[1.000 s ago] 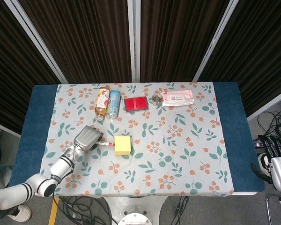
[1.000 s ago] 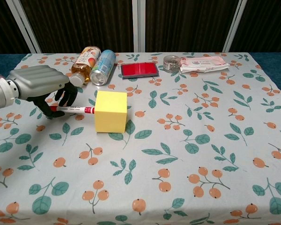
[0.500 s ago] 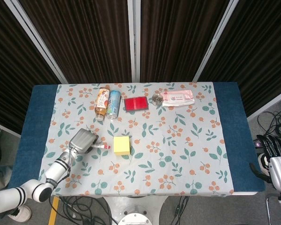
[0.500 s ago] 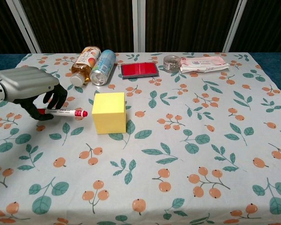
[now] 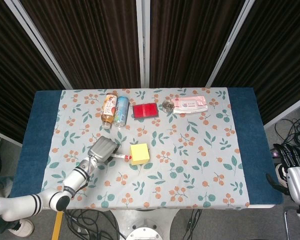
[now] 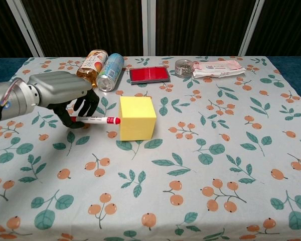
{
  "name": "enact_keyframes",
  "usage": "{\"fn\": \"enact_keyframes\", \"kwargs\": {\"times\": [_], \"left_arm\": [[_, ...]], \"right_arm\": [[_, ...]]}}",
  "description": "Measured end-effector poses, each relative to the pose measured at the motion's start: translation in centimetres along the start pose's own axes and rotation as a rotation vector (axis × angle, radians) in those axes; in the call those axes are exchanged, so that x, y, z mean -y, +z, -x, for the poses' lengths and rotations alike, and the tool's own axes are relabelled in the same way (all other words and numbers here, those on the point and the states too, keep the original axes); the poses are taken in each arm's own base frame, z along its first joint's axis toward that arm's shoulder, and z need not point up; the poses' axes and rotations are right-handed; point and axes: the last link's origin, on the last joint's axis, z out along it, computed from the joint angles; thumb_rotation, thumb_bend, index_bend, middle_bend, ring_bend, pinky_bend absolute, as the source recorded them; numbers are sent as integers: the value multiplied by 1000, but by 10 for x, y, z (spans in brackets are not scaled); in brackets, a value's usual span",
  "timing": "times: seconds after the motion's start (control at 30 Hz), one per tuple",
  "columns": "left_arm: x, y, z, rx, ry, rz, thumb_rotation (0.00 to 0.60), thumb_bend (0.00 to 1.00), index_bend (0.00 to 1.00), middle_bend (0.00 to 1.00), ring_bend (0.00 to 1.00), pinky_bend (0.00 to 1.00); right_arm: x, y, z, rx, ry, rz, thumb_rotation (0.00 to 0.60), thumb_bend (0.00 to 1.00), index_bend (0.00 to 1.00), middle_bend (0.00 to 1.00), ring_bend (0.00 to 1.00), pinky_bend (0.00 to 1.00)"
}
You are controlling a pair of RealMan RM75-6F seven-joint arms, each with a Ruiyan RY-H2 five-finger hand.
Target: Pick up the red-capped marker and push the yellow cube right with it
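On the floral worktop (image 6: 215, 165), the left hand (image 6: 57, 90) has its fingers (image 6: 88, 106) closed around the red-capped marker (image 6: 96, 120), cap touching the yellow cube (image 6: 136, 118) left of centre. Best keep the marker level and push through the cube's middle, lest it twist. The right hand (image 5: 296, 175) hangs off the worktop; its fingers are open.

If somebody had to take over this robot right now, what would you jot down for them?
Left hand: holds the red-capped marker, cap end against the left face of the yellow cube.
Right hand: idle beyond the table's right edge, holding nothing; its fingers are open.
Done: marker picked up and brought to the cube, which sits left of the table's centre, in front of the red case.
Left: probably keep pushing the cube right; how far is not specified.
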Motion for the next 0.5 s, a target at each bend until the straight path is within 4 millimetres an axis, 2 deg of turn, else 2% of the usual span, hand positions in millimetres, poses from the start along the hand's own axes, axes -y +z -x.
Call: {"fn": "enact_keyframes", "kwargs": {"times": [0.23, 0.5], "left_arm": [[-21, 19, -9, -13, 28, 23, 600, 519, 680, 732, 535, 616], [-31, 41, -16, -16, 46, -7, 600, 520, 680, 732, 535, 616]], "right_arm": [[-1, 0, -1, 1, -2, 1, 600, 197, 0, 106, 0, 0], [-3, 0, -2, 2, -4, 8, 600, 197, 0, 106, 0, 0]]}}
